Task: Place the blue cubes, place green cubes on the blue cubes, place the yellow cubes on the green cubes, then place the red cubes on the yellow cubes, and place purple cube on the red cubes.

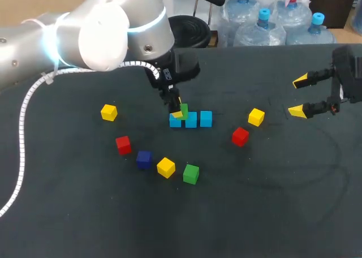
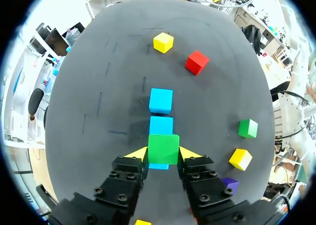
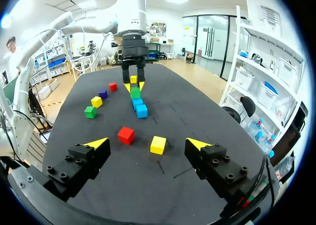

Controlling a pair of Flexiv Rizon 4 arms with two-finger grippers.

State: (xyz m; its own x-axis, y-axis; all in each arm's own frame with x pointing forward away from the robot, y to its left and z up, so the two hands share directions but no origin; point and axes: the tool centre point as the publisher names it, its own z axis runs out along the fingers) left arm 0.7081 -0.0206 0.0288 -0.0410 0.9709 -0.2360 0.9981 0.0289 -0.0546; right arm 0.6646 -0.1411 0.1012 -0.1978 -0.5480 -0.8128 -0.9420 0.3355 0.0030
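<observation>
On the dark tabletop (image 1: pixel 254 213), the left pincer (image 2: pixel 163 154) clamps a green cube (image 2: pixel 163 148) over the gap between the nearest two of 3 blue cubes (image 2: pixel 161 100), so green-on-blue stacking likely needs a square lowering, then release; the right pincer (image 1: pixel 298 95) gapes wide.

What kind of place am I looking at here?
Probably a robot test bench: a dark table, the left claw shut on a green cube over the gap between two in a row of three blue cubes, and the right claw open off to the side.
</observation>
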